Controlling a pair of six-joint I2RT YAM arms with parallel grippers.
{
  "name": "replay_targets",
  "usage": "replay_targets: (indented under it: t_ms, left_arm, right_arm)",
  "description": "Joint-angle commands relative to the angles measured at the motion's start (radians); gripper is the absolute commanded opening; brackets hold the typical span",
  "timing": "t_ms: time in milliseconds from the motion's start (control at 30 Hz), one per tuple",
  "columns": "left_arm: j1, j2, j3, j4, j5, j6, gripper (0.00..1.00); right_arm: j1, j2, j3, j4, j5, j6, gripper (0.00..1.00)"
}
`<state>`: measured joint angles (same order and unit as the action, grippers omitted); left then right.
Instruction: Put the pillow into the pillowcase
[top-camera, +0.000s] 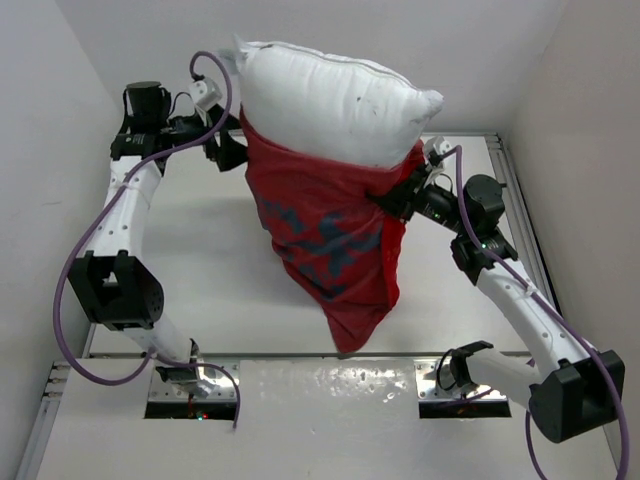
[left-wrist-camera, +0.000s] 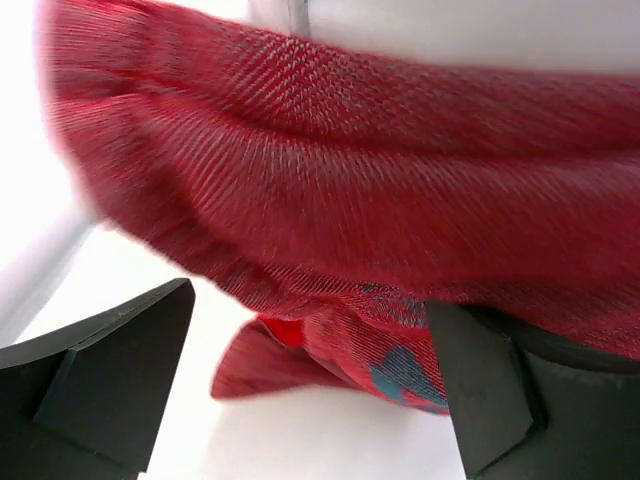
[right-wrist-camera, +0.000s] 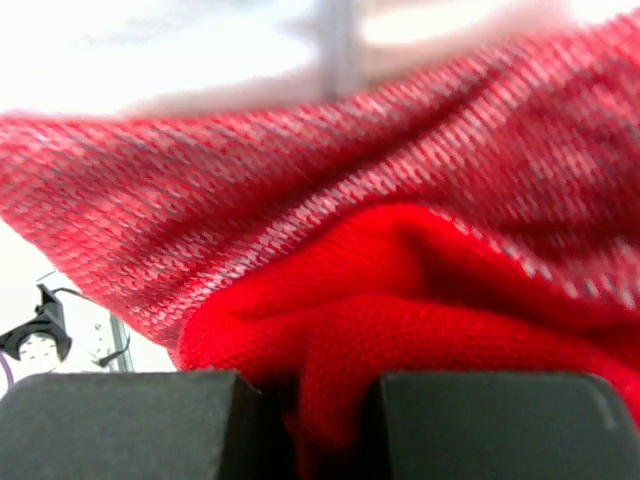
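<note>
The white pillow (top-camera: 330, 100) sticks out of the top of the red pillowcase (top-camera: 330, 250), which hangs lifted above the table with its lower end drooping toward the near edge. My right gripper (top-camera: 402, 196) is shut on the pillowcase's right rim; in the right wrist view red cloth (right-wrist-camera: 420, 300) is pinched between its jaws (right-wrist-camera: 320, 420). My left gripper (top-camera: 232, 150) is at the pillowcase's upper left rim. In the left wrist view its jaws (left-wrist-camera: 310, 390) stand wide apart, with red fabric (left-wrist-camera: 350, 200) draped above them and nothing pinched.
The white table (top-camera: 200, 260) lies below, with a metal rail (top-camera: 520, 200) along its right side. White walls stand close on the left, back and right. The arm bases (top-camera: 190, 375) sit at the near edge.
</note>
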<state>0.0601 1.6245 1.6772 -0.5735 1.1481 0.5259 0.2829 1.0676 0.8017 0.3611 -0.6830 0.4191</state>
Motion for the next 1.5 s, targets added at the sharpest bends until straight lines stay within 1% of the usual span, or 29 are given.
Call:
replay_targets:
  t_ms: [0,167,267,300,400,500,533,567,600,633,700,733,767,800,900,933,1000,1033,1067,1100,1133,1167,1200,1233,1267,1333,1400,1433,1467]
  left_arm:
    - [0.001,0.018,0.024,0.305,0.091,-0.182,1.0]
    - [-0.089,0.029,0.027,0.346,0.183,-0.231,1.0]
    - [-0.152,0.04,0.029,0.438,0.205,-0.358,1.0]
    - [-0.161,0.044,0.029,0.47,0.165,-0.394,1.0]
    - [-0.166,0.074,0.027,0.526,0.136,-0.441,1.0]
    - [-0.164,0.121,0.027,0.554,0.179,-0.516,1.0]
    - [-0.174,0.142,0.029,0.625,0.197,-0.574,0.99]
    - [-0.181,0.15,0.032,0.633,0.214,-0.584,0.97]
    - [-0.195,0.156,0.035,0.633,0.238,-0.584,0.92]
    - [-0.207,0.158,0.038,0.629,0.248,-0.578,0.72]
    - [-0.239,0.152,0.041,0.627,0.269,-0.563,0.51]
    - [-0.247,0.149,0.045,0.627,0.28,-0.563,0.28]
    - [-0.256,0.15,0.065,0.623,0.286,-0.573,0.1]
    - [-0.253,0.15,0.076,0.618,0.257,-0.586,0.0]
    - [-0.212,0.132,0.124,0.667,0.162,-0.653,0.0]
    - [-0.197,0.13,0.136,0.687,0.118,-0.679,0.0]
    - [-0.135,0.136,0.217,0.701,-0.015,-0.713,0.0]
    - [-0.091,0.161,0.31,0.672,-0.06,-0.713,0.0]
    - [-0.07,0.173,0.367,0.649,-0.165,-0.704,0.0]
    - [-0.06,0.211,0.434,0.614,-0.218,-0.686,0.0]
    - [-0.013,0.224,0.564,0.575,-0.262,-0.632,0.0]
    - [0.0,0.233,0.61,0.537,-0.35,-0.607,0.0]
    - [0.01,0.229,0.643,0.537,-0.387,-0.581,0.0]
    - [0.027,0.216,0.662,0.553,-0.411,-0.54,0.0]
    - [0.036,0.2,0.658,0.608,-0.453,-0.532,0.0]
    - [0.05,0.155,0.658,0.618,-0.453,-0.425,0.0]
    - [0.055,0.112,0.63,0.589,-0.436,-0.373,0.0]
    - [0.049,0.094,0.606,0.575,-0.426,-0.313,0.0]
    - [0.043,0.072,0.575,0.536,-0.403,-0.276,0.0]
  right_arm:
    - [0.01,0.011,0.022,-0.183,0.02,-0.037,0.0]
    - [0.022,0.032,0.036,-0.203,0.06,-0.055,0.0]
    - [0.027,0.086,0.103,-0.205,0.053,-0.063,0.0]
    - [0.027,0.101,0.125,-0.212,0.051,-0.066,0.0]
    - [0.032,0.129,0.182,-0.238,0.036,-0.082,0.0]
    - [0.039,0.115,0.171,-0.244,0.046,-0.091,0.0]
    - [0.041,0.111,0.168,-0.261,0.054,-0.103,0.0]
    - [0.042,0.111,0.166,-0.272,0.054,-0.111,0.0]
    - [0.044,0.111,0.166,-0.28,0.063,-0.114,0.0]
    - [0.044,0.112,0.166,-0.284,0.066,-0.12,0.0]
    - [0.044,0.121,0.169,-0.284,0.082,-0.117,0.0]
    - [0.044,0.124,0.171,-0.281,0.088,-0.117,0.0]
    - [0.044,0.13,0.174,-0.275,0.097,-0.115,0.0]
    - [0.042,0.14,0.183,-0.272,0.121,-0.115,0.0]
    - [0.029,0.201,0.249,-0.261,0.178,-0.131,0.0]
    - [0.019,0.256,0.284,-0.258,0.201,-0.132,0.0]
    - [0.01,0.32,0.437,-0.246,0.253,-0.138,0.0]
    - [0.009,0.392,0.494,-0.235,0.332,-0.141,0.0]
    - [0.01,0.431,0.619,-0.205,0.377,-0.147,0.0]
    - [0.01,0.469,0.692,-0.185,0.417,-0.158,0.0]
    - [0.01,0.509,0.759,-0.16,0.489,-0.163,0.0]
    - [0.012,0.588,0.924,-0.163,0.506,-0.163,0.0]
    - [0.012,0.633,1.018,-0.177,0.508,-0.169,0.0]
    - [0.016,0.707,1.182,-0.191,0.476,-0.177,0.0]
    - [0.019,0.732,1.241,-0.189,0.458,-0.187,0.0]
    - [0.048,0.744,1.275,-0.115,0.419,-0.258,0.0]
    - [0.097,0.701,1.196,-0.038,0.41,-0.399,0.0]
    - [0.117,0.68,1.103,0.01,0.405,-0.466,0.0]
    - [0.133,0.639,1.059,0.013,0.404,-0.564,0.0]
